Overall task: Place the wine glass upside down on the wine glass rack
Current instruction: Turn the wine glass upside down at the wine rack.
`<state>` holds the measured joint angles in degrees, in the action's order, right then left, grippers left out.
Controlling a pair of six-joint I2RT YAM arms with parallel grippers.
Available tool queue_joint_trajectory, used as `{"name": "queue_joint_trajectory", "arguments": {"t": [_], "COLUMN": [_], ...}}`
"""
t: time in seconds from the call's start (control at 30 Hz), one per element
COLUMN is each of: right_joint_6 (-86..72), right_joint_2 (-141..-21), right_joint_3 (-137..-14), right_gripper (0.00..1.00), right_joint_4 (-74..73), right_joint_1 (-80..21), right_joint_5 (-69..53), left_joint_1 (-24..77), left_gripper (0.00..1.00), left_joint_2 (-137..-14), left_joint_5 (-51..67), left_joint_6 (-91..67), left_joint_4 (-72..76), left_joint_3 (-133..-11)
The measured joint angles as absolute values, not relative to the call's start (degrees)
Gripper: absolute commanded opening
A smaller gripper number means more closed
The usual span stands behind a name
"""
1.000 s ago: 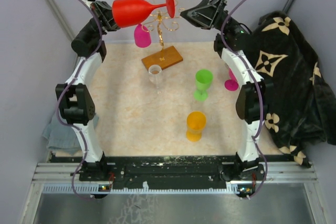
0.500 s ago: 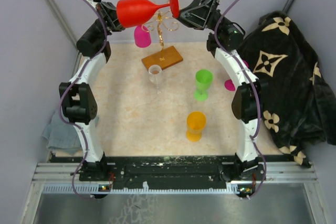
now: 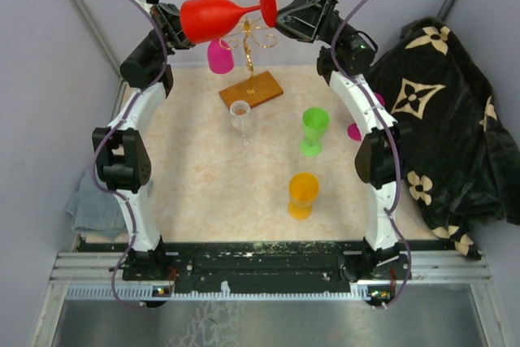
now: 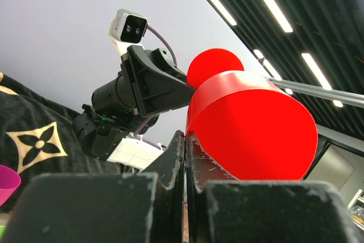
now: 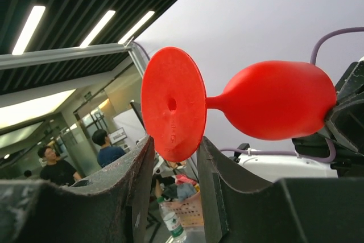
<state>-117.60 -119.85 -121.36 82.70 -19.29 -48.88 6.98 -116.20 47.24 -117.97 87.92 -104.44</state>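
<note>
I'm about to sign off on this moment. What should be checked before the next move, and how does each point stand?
1. Left pincer shut on the bowl rim of the red wine glass: ok.
2. The foot of the glass sits between the jaws of the right pincer: ok.
3. Right pincer clamped firmly on the foot: cannot tell.
4. Glass turned upside down: not ok, it lies sideways in the air.
5. Free curled arm on the rack: cannot tell, the glass partly hides its top.
</note>
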Motion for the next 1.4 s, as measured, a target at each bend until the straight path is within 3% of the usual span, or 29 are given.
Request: {"name": "queue_joint_trajectory", "arguments": {"t": [0.17, 0.27, 0.37, 0.47, 0.53, 0.77, 1.03, 1.4], "right_joint_6": [-117.58, -117.64, -117.73, -119.07, -119.61, -119.57, -118.91, -113.03], "right_joint_2": [-120.73, -121.05, -121.21, -121.21, -121.21, -121.21, -121.19, -120.6], "right_joint_3": [-122.39, -122.54, -123.11, -123.17, -123.2, -123.22, -123.22, -122.28], "right_gripper": [0.32, 0.2, 0.0, 0.0, 0.0, 0.0, 0.0, 0.0], "right_joint_4": [81.82, 81.71, 81.56, 81.84, 81.87, 81.82, 81.89, 76.16], "right_joint_1": [-19.64, -19.75, -19.77, -20.25, -20.97, -21.21, -19.99, -12.95], "right_joint_5": [-48.71, -48.31, -47.99, -48.07, -48.07, -48.16, -47.81, -48.14], "left_joint_1": [7.49, 7.68, 7.66, 7.79, 7.68, 7.68, 6.22, 0.75], "left_gripper": [0.0, 0.0, 0.0, 0.04, 0.18, 0.42, 0.45, 0.44], "left_joint_2": [-116.2, -116.2, -116.2, -116.2, -116.25, -116.25, -116.18, -112.86], "left_joint_5": [47.22, 47.22, 47.24, 47.13, 47.07, 47.22, 47.44, 48.9], "left_joint_6": [-117.95, -117.95, -117.95, -117.93, -117.93, -117.95, -117.95, -117.93], "left_joint_4": [87.92, 87.9, 87.9, 87.72, 87.7, 87.74, 87.9, 87.99], "left_joint_3": [-104.42, -104.42, -104.42, -104.27, -104.2, -104.18, -102.24, -90.72]}}
